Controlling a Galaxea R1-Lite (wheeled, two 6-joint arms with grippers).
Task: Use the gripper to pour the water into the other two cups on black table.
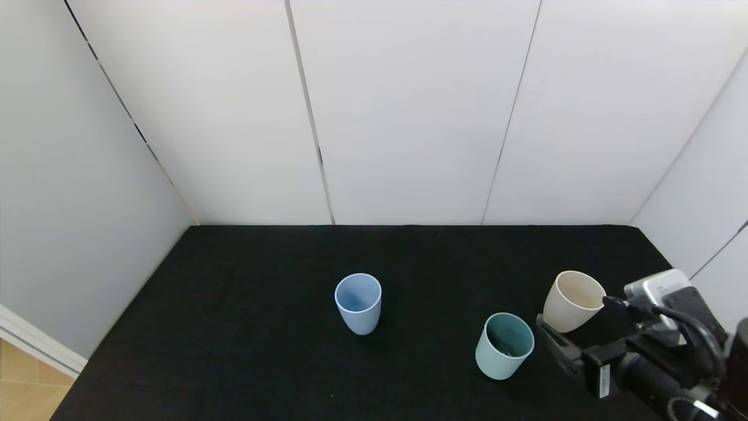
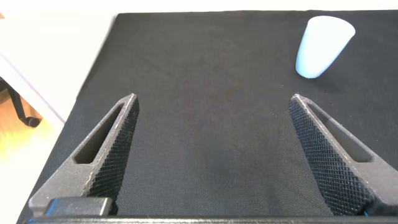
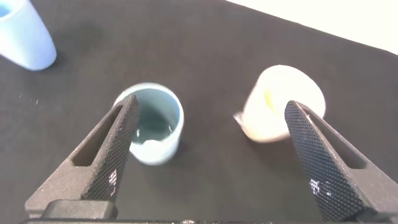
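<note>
The light blue cup [image 1: 358, 303] stands upright mid-table; it also shows in the left wrist view [image 2: 320, 43] and the right wrist view [image 3: 25, 40]. The cream-beige cup [image 1: 572, 300] [image 3: 273, 106] stands at the right. The teal-green cup [image 1: 505, 345] [image 3: 152, 127] stands in front of it, with a glint of water [image 3: 144, 129] at its bottom. My right gripper [image 1: 579, 328] [image 3: 211, 104] is open and empty, hovering above and just to the front right of these two cups, touching neither. My left gripper [image 2: 211, 98] is open and empty over bare black table [image 1: 263, 351], out of the head view.
White panel walls close in the table at the back and on both sides. The table's left edge [image 2: 93, 68] drops to a wooden floor. Wide bare cloth lies between the light blue cup and the two right-hand cups.
</note>
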